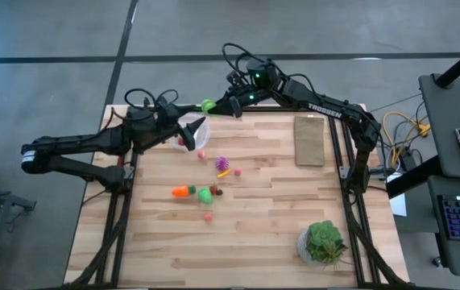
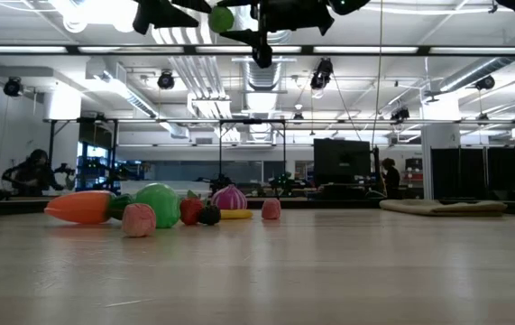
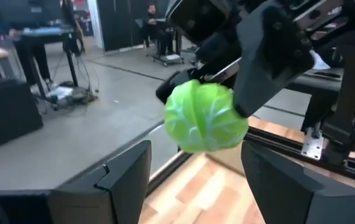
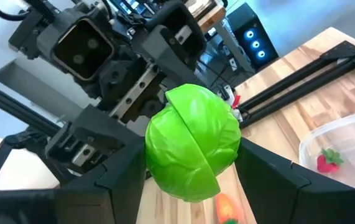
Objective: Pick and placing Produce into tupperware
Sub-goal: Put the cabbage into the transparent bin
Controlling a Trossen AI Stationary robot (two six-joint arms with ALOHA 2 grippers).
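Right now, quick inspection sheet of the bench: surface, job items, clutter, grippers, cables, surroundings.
Surface: wooden table, slatted.
Job's things: green cabbage ball in the air at the far edge; clear tupperware holds a red piece; carrot, green ball, purple cluster and small bits lie mid-table.
Clutter: tan folded cloth; potted plant.
Grippers: right gripper holds the cabbage ball; left gripper open, facing it.
Cables: yellow coil off the table.
Surroundings: people at desks in the background.
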